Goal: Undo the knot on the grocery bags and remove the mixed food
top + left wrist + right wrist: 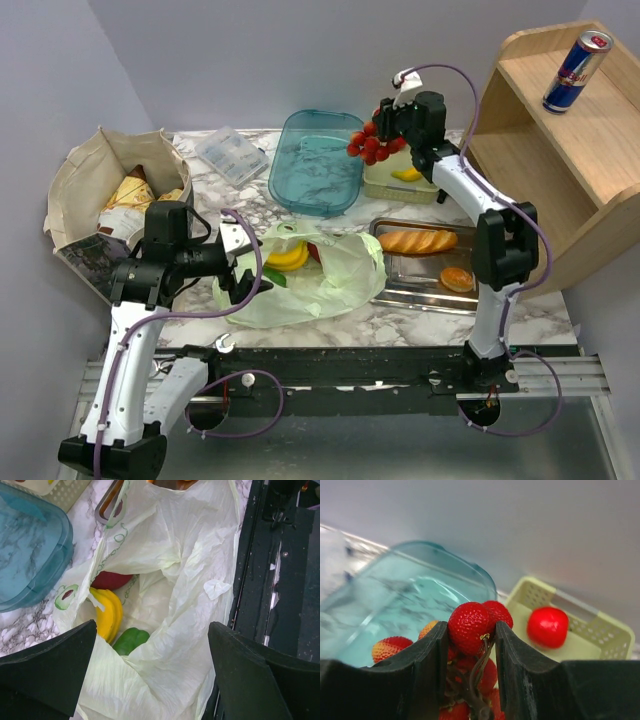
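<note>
Lower centre, the left gripper (152, 652) hangs spread wide over the pale green bag (330, 285), whose mouth gapes, avocado prints on its thin cloth. Inside lie one banana bunch (107, 615), one green pepper (131, 640), one red vegetable (111, 580). Right of it, a tray (410, 275) holds one loaf (418, 240) and one bun (457, 278). Farther up, the right gripper (471, 630) pinches a lychee bunch (368, 145) between blue tub (315, 165) and basket (400, 187). One tote (90, 170) sits upper left.

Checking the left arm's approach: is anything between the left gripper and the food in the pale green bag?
Nothing visible. The open left gripper hangs over the open mouth of the thin pale green cloth bag; yellow bananas, a green bell pepper and a red oval vegetable lie exposed inside.
</note>
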You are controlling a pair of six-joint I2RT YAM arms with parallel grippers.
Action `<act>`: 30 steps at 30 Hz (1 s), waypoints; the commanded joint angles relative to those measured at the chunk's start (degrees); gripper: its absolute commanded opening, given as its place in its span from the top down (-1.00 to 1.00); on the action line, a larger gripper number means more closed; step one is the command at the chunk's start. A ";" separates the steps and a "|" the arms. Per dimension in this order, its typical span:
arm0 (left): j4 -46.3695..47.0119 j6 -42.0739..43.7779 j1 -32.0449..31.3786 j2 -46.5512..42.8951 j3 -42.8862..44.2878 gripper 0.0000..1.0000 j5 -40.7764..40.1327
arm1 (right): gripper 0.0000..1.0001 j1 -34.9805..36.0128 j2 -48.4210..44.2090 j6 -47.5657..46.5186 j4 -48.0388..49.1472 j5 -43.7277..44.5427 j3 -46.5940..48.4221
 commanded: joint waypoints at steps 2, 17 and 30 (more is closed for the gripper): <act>-1.37 2.14 -2.28 0.26 0.25 -0.89 -3.71 | 0.99 -2.58 6.80 -2.77 0.41 -0.13 3.97; 3.65 2.62 -5.71 0.79 -4.21 -0.75 -6.98 | -0.74 -2.57 -2.49 -0.48 -24.54 -21.80 8.91; 18.64 0.77 -14.92 9.76 -11.52 0.33 -15.84 | -0.81 13.44 -24.60 -6.03 -49.33 -34.23 -7.39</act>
